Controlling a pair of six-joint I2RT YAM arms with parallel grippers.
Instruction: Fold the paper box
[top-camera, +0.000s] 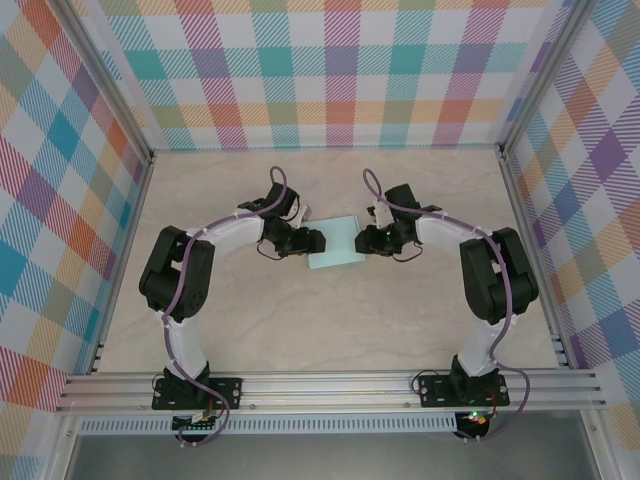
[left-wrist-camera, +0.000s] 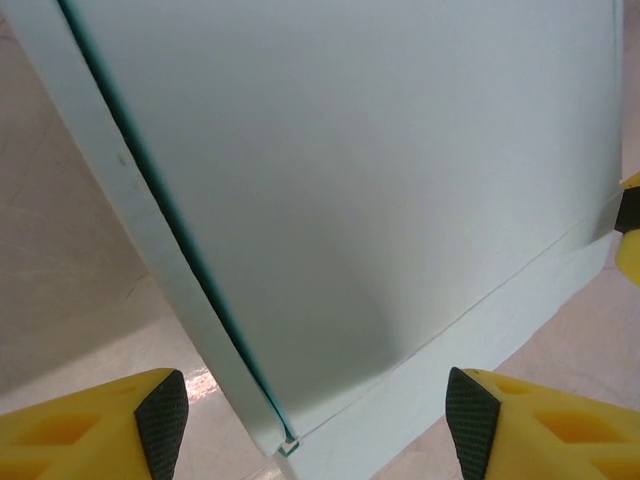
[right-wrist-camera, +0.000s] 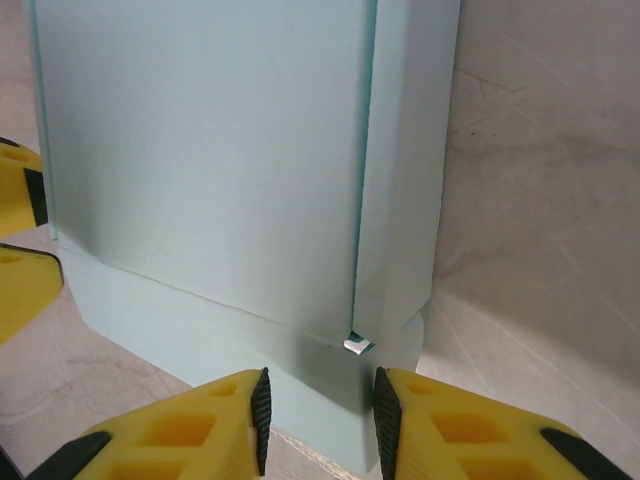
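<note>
Near the middle of the surface (top-camera: 330, 335), the paper box (top-camera: 337, 258) is lying flat, a pale mint shape between the two arms. The left claw (top-camera: 318, 242) is sitting at the box's 9 o'clock edge and the right claw (top-camera: 362, 240) at its 3 o'clock edge, so the two are facing each other across the card.

Seen from the left wrist, the box (left-wrist-camera: 380, 180) is taking up most of the picture. A dark seam is running from 11 o'clock down to a corner at 6 o'clock, with a narrow strip lying outside it. The left claw's yellow fingers, tipped with black pads (left-wrist-camera: 165, 415), are standing wide apart. The box's corner is sitting in the gap between them, and bare surface is showing on both sides of it. One yellow finger (left-wrist-camera: 630, 235) of the right claw is peeking in at 3 o'clock.

Seen from the right wrist, the box (right-wrist-camera: 200, 150) is showing a broad panel, a narrow side strip at its 3 o'clock side and a lower flap. The right claw's pads (right-wrist-camera: 262, 410) are standing a narrow gap apart, with the box's near corner lying in that gap. I cannot tell whether they are pinching the card.
</note>
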